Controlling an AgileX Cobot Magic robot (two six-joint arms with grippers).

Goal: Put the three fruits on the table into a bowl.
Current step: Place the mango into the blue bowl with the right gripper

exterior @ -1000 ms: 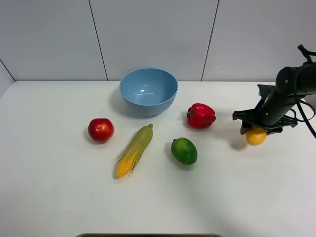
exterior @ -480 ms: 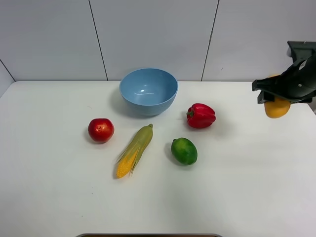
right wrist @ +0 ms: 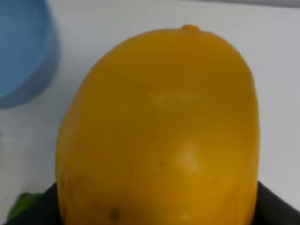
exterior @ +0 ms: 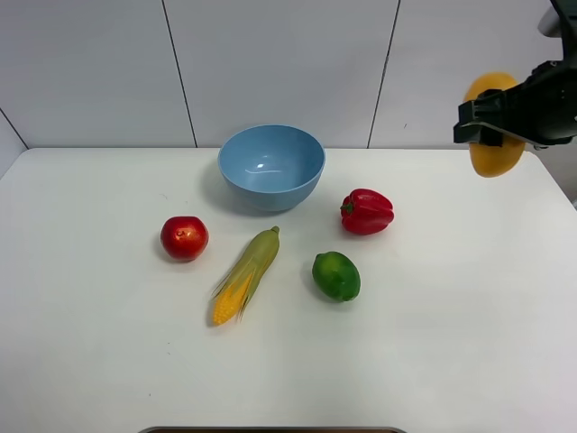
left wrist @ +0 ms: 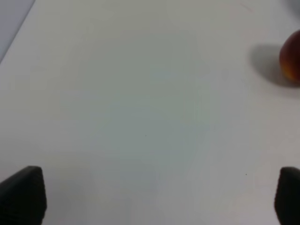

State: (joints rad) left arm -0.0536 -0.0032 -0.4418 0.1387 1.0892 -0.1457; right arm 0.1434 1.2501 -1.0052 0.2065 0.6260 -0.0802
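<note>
- Looking down from the high camera, you have the right gripper (exterior: 491,126) raised well above the table (exterior: 451,352), over its far right corner.
- It is clenched on the orange fruit (exterior: 491,161). The fruit hangs clear of the surface, and its two ends show above and below the dark jaws.
- Your right wrist camera is almost filled by that fruit: smooth, yellow-orange, with a small nub at one end. Dark gripper parts show on both sides at its base.
- Your left gripper (left wrist: 154,197) is spread wide and grasps nothing. In the left wrist view its two dark fingertips (left wrist: 21,194) sit at opposite edges, with bare table between them.
- That same view catches the apple (exterior: 184,237) at its edge, well apart from the fingertips.
- The bowl (exterior: 236,180) stands upright near the far side of the table, about mid-width. None of the three fruits is in it yet.
- You can see the apple resting on the table in front of the bowl and to its left.
- The lime (exterior: 335,275) rests in front of the bowl and to its right.
- A corn cob (exterior: 245,275) lies slanted between the apple and the lime, its husk tip pointing toward the bowl.
- A red pepper (exterior: 367,211) sits just right of the bowl, near the lime but apart from it.
</note>
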